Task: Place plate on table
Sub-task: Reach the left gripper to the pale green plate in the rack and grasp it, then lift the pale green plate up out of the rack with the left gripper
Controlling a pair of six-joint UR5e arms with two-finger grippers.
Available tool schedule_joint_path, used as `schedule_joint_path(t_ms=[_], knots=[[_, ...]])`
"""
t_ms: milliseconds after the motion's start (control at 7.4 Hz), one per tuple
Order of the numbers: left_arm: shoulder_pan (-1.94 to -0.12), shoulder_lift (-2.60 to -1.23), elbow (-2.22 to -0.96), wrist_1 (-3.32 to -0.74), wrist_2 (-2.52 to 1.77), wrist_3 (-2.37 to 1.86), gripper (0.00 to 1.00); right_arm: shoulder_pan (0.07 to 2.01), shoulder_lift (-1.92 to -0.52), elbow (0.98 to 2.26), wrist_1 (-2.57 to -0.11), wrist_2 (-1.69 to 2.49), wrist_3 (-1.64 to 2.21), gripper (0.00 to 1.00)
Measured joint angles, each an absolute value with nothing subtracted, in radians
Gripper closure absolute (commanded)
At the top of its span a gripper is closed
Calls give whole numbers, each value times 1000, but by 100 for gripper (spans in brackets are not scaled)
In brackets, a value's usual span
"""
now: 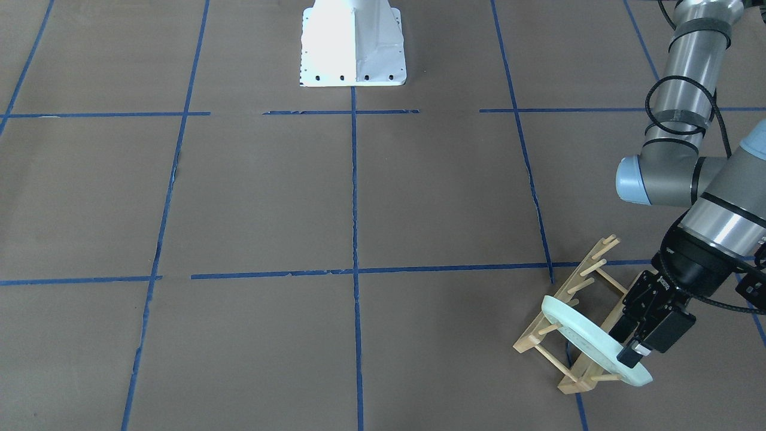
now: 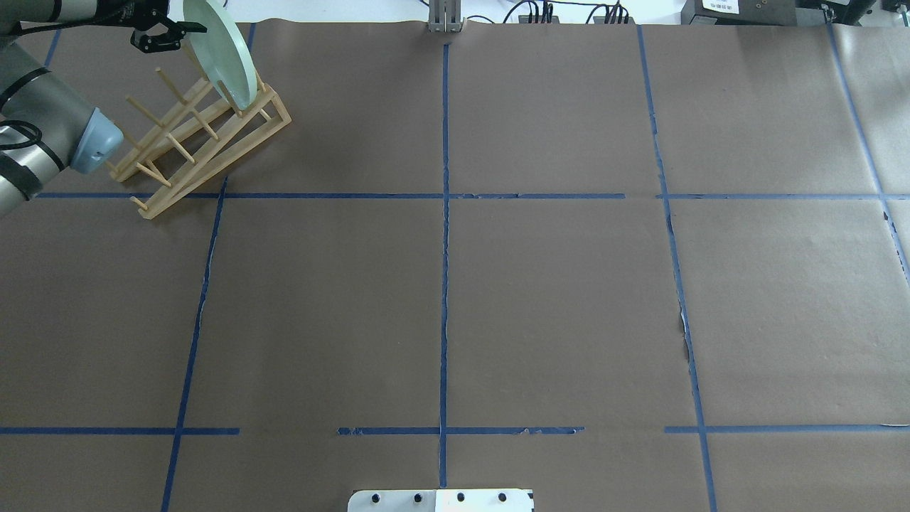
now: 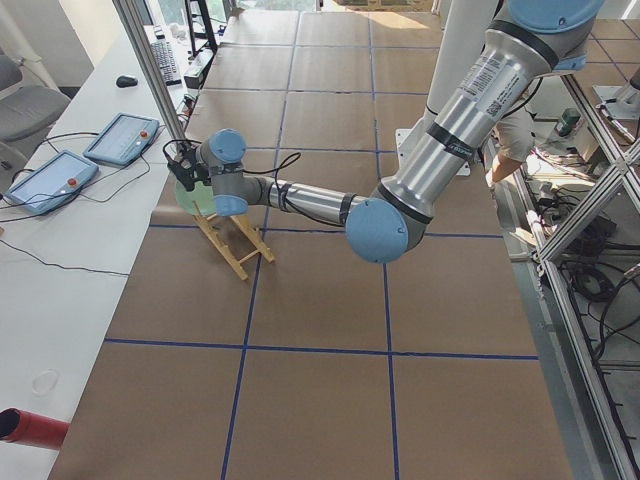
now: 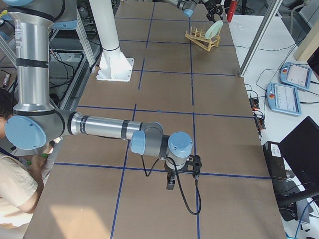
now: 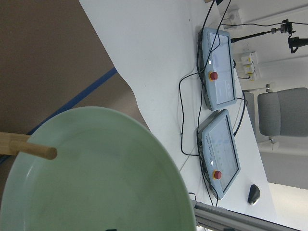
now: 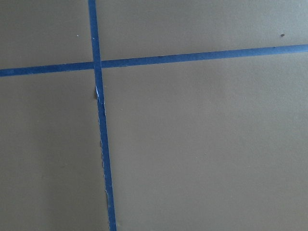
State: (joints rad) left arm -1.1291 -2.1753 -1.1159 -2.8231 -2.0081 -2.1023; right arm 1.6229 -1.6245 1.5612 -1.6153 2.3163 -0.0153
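The pale mint-green plate [image 1: 589,335] stands on edge between the pegs of the light wooden rack [image 1: 538,338] at the table's [image 1: 359,197] far left corner. It also shows in the overhead view [image 2: 220,57]. My left gripper [image 1: 631,350] is at the plate's upper rim, and its spread fingers look open in the overhead view [image 2: 168,35]. The left wrist view shows the plate's face [image 5: 106,183] close up with a peg across it. My right gripper [image 4: 170,185] hangs well above bare table near the robot's right end. It shows only in the exterior right view, and it is open.
The white robot base [image 1: 353,42] stands at the table's middle edge. A white side bench with two teach pendants [image 5: 219,72] and cables runs just beyond the rack. A person [image 4: 15,199] sits beside the right arm's base.
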Motion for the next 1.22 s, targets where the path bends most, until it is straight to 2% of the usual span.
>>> schedule_joint_path(t_ms=[270,405,541,676,1216], knots=[[-1138,-2177,-1115,-2823,-2008,-2106,41,1623,-1625,1561,-1615,2316,-15,0],[-1139,-2178,-1115,-2822,-2008,-2106,49,1623,-1624,1562,-1615,2316,-15,0],[-1139,-2181,-1115,-2822,-2009,-2107,78,1623,-1624,1562,-1615,2316,-15,0],[-1138,-2184,-1115,-2822,-2009,-2107,100,1623,-1624,1562,-1615,2316,-15,0],[-1144,-2189,-1157,-2820,-2017,-2099,100,1623,-1624,1562,-1615,2316,-15,0]])
